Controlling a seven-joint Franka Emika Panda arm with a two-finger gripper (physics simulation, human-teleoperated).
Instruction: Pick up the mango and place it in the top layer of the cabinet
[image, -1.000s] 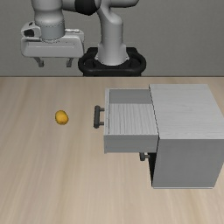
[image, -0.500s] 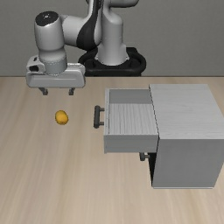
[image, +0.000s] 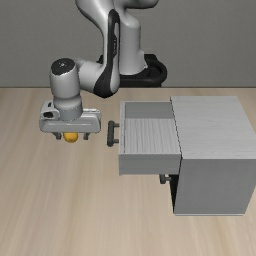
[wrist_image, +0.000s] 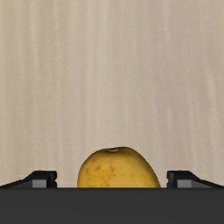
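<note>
Right now the gripper (image: 70, 133) hangs low over the table (image: 40, 200) and straddles the mango (image: 70, 138), its two fingers spread apart with one on each side of the fruit. In the wrist view the mango (wrist_image: 119, 169) sits between the fingertips (wrist_image: 39, 179) with a sliver of bare wood on either flank, so nothing is clamped yet. I judge the step in hand to be the closing pinch. In the exterior view the cabinet (image: 210, 150) stands toward three o'clock of the mango. Its top drawer (image: 150, 135) is pulled out toward nine o'clock, and the handle (image: 113, 133) is near the gripper's three o'clock side.

What could go wrong: the mango is round and rests loose on the wood. If one finger meets it before the other, it will likely roll or skid away toward nine or three o'clock. If the fingers close above its widest girth, the squeeze may push it down and out. A weak hold could let it slip during the lift. The carry toward three o'clock then passes the handle and the drawer front, and too shallow a lift would knock the fruit or a finger against them. Letting go from high over the drawer could make it bounce or roll out
</note>
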